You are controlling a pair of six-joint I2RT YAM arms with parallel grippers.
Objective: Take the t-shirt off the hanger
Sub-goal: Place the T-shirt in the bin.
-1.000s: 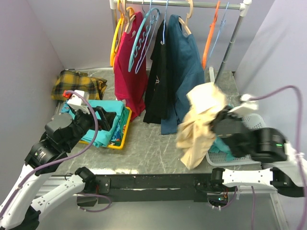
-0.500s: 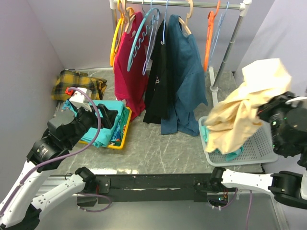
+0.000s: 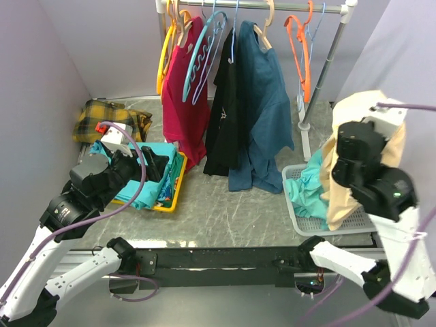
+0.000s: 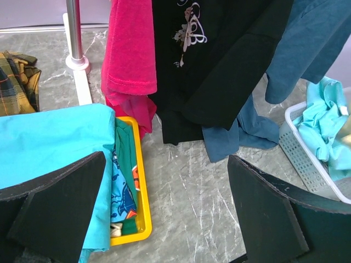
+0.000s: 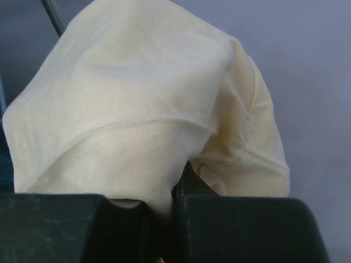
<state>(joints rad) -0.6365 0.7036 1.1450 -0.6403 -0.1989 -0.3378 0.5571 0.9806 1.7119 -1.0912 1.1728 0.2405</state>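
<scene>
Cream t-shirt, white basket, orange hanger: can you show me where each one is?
cream t-shirt [image 5: 137, 104]: right wrist view, on the bunched middle of the cloth.
white basket [image 4: 309, 161]: left wrist view, on its mesh side wall.
orange hanger [image 3: 304, 65]: top external view, on its sloping arm below the hook.

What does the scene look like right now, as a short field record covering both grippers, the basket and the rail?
right gripper: shut on cream cotton t-shirt, held above white plastic mesh basket
left gripper: open, empty, beside yellow plastic tray
basket contents: teal garment
rail: red shirt, black shirt, navy shirt hung; orange plastic hanger bare
</scene>
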